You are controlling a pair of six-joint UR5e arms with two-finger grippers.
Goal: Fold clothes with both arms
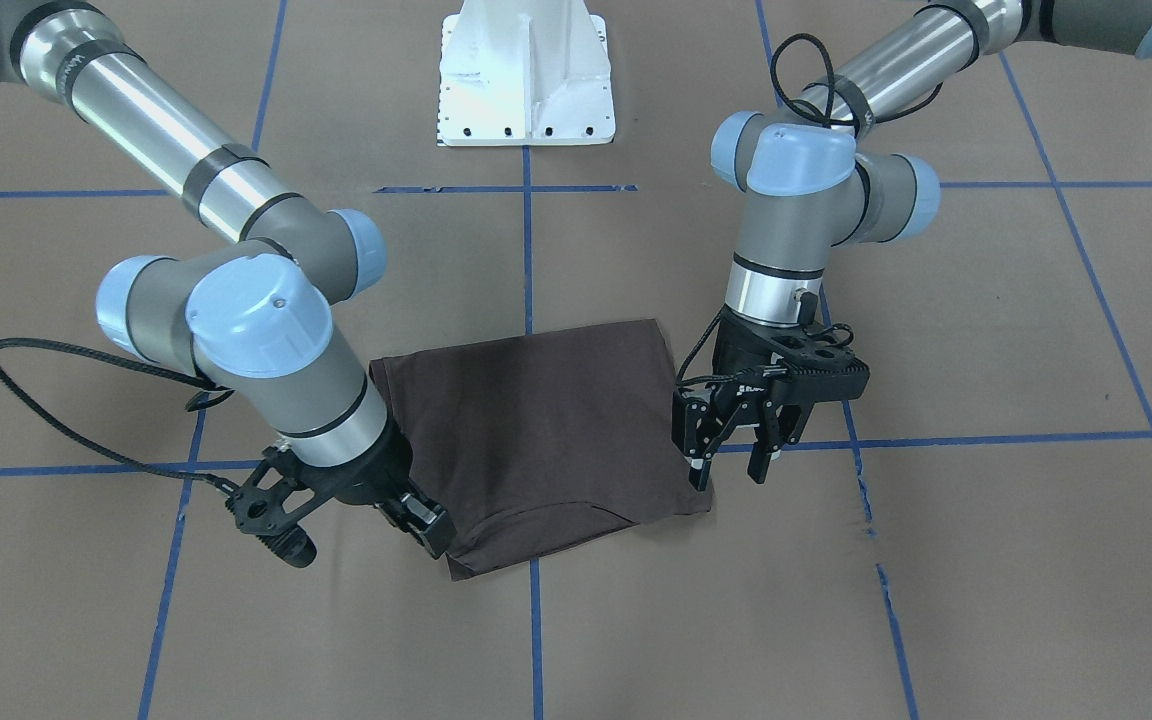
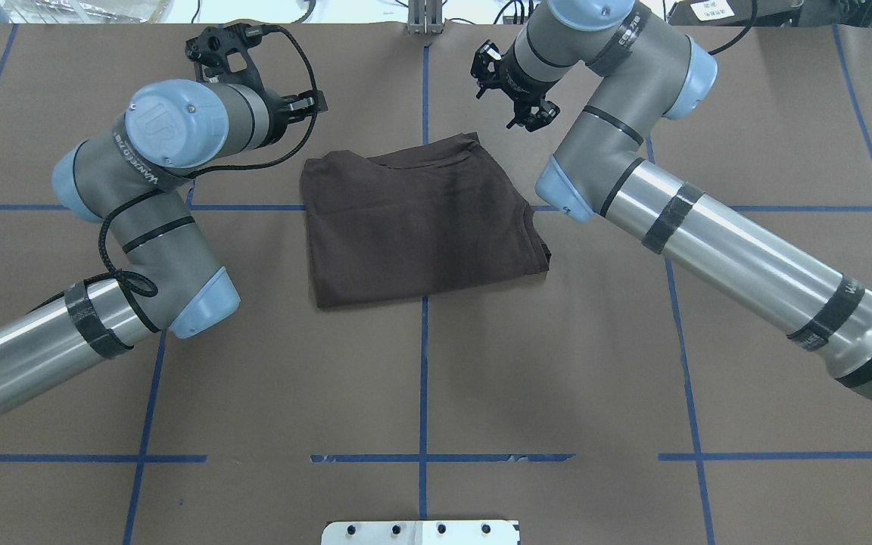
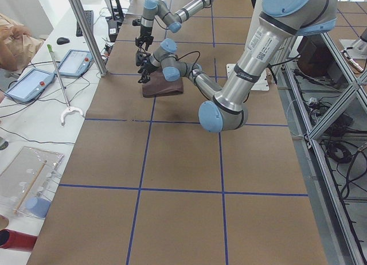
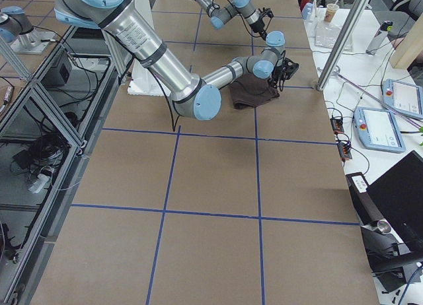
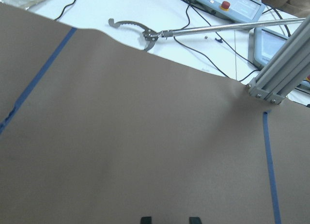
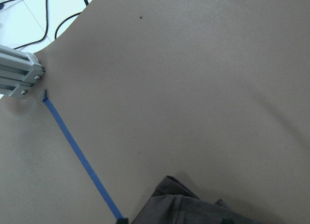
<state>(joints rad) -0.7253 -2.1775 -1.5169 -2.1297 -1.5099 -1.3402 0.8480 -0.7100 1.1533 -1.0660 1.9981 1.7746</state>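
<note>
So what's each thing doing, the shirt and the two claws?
T-shirt: folded into a rectangle, lying flat on the table.
Left gripper: open, empty, right beside the shirt's edge.
Right gripper: open, holding nothing, near a corner of the shirt.

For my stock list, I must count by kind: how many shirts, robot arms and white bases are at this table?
Shirt: 1
Arms: 2, left and right
Base: 1
Total: 4
</note>
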